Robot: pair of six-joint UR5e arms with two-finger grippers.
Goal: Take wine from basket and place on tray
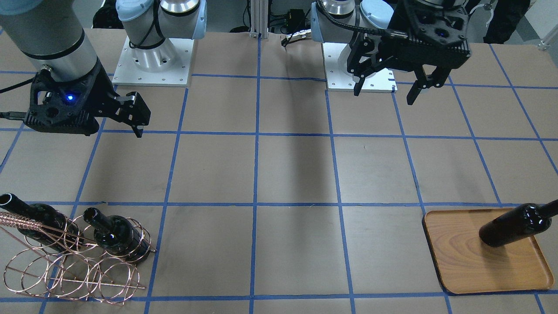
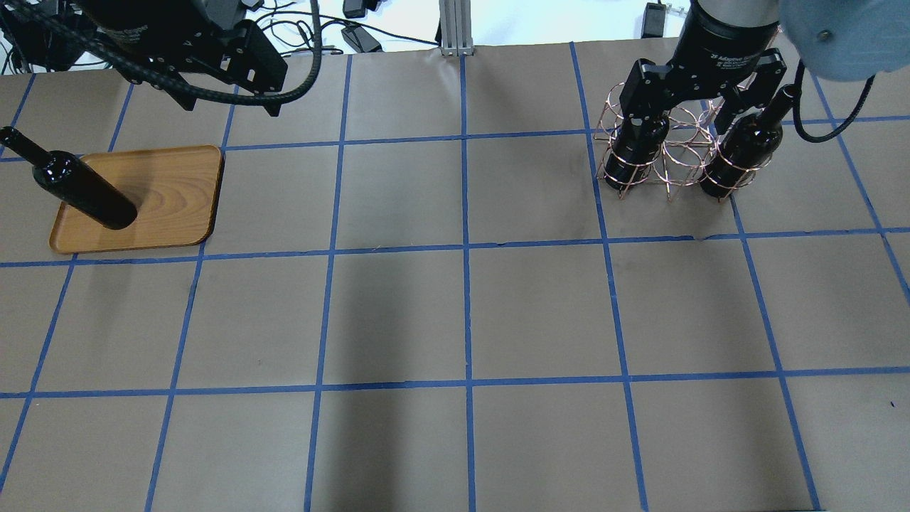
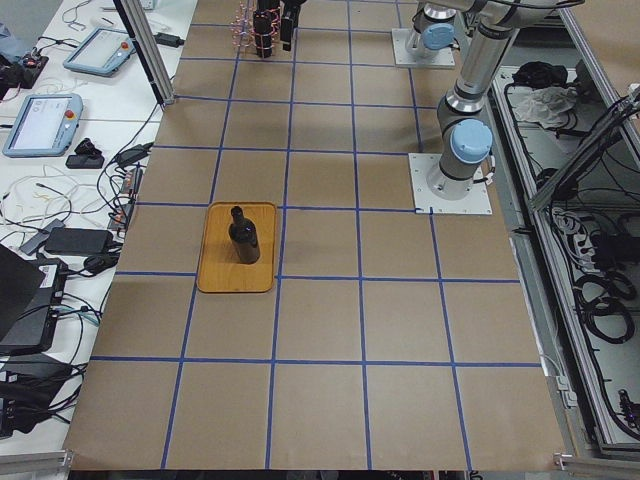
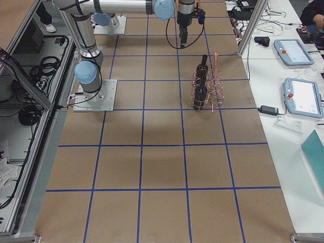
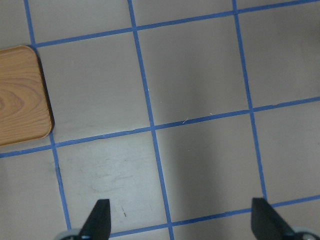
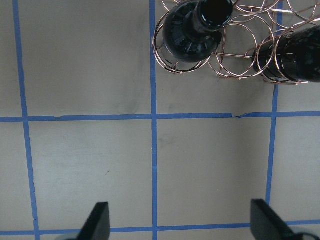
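Wine bottle is standing upright on the tray; two more bottles are sitting in the basket. Left gripper and right gripper are hanging spread and empty. The right one is probably needing to grasp a neck next.

brown paper-covered table gridded with blue tape

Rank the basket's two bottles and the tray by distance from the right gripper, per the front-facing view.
1. Inner bottle, in the basket on the side nearer the tray, closest to the right gripper.
2. Outer bottle, at the basket's far end.
3. The tray, far over on the robot's left.
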